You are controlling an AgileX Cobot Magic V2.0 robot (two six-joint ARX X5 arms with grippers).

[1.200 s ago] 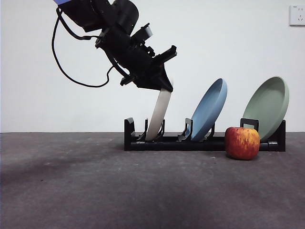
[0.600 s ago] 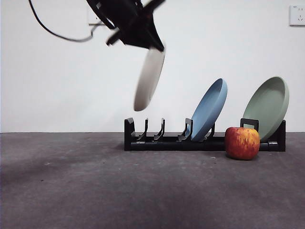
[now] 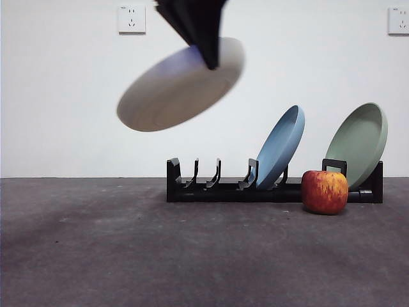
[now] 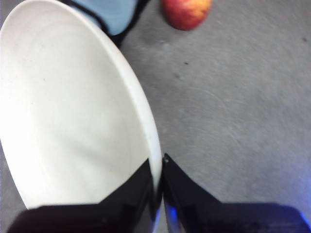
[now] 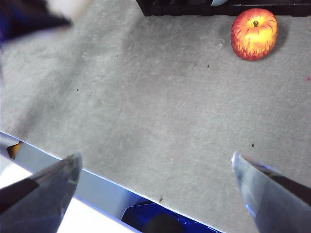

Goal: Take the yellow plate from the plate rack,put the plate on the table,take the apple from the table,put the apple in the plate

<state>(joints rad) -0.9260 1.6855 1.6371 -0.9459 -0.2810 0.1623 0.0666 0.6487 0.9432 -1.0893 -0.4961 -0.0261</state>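
Yellow plate held in the air, clear of the rack.

The left gripper (image 4: 158, 179) clamps the yellow plate (image 3: 181, 84) by its rim, tilted, high above the table (image 3: 128, 256). The plate rack (image 3: 275, 190) holds a blue plate (image 3: 281, 146) and a green plate (image 3: 358, 142), both leaning; its other slots are vacant. The apple (image 3: 324, 191) rests on the table in front of the rack. The right gripper (image 5: 155, 177) hangs spread wide over bare table. Two wall sockets (image 3: 131, 19) sit on the white wall.
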